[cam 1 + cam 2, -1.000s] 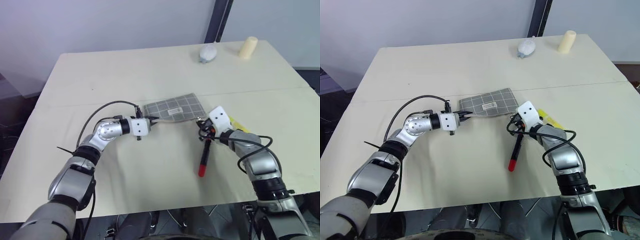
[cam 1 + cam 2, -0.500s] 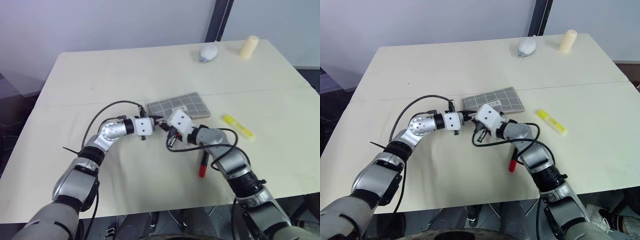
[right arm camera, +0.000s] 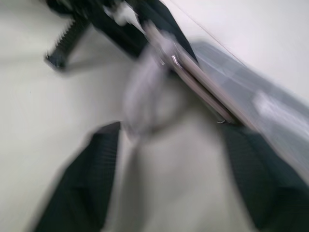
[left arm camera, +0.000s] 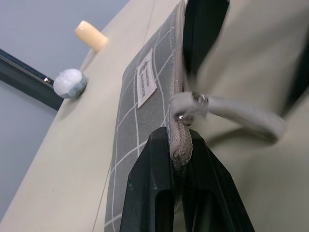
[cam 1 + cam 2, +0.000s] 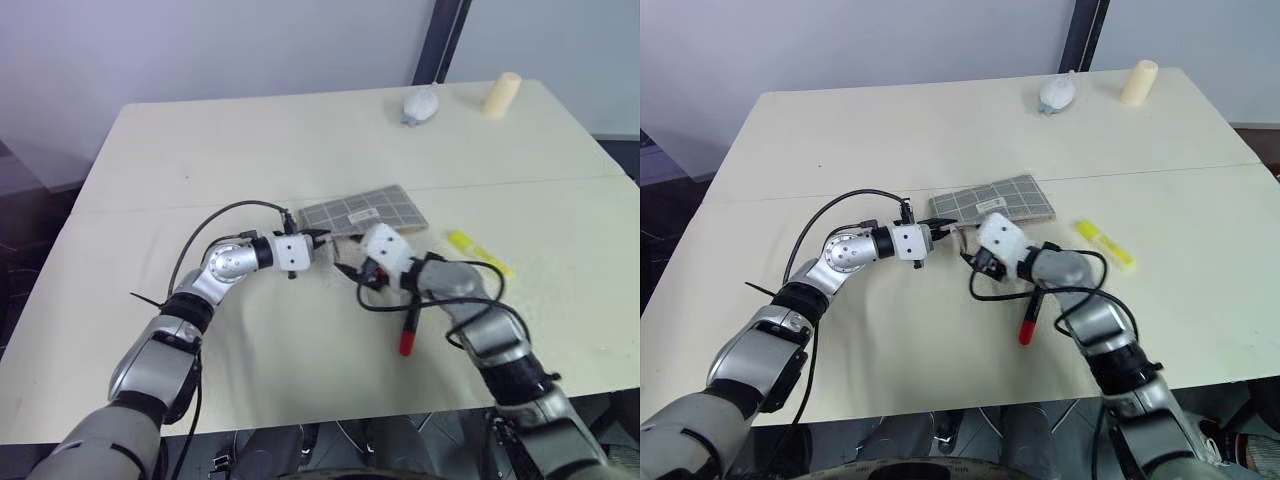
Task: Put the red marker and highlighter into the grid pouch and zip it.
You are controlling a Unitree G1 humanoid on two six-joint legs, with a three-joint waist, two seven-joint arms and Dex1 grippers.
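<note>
At frame centre, my left claw (image 5: 318,238) pinches the zipper-end corner of the grey grid-lined fabric pouch (image 5: 372,212) on the cream tabletop (image 5: 250,140); my right claw (image 5: 352,272), spread wide, has just let go of the white zipper pull (image 4: 190,104).

Cream table (image 5: 250,140); on it grid pouch (image 5: 365,211), highlighter (image 5: 478,251), red marker (image 5: 408,330)
</note>
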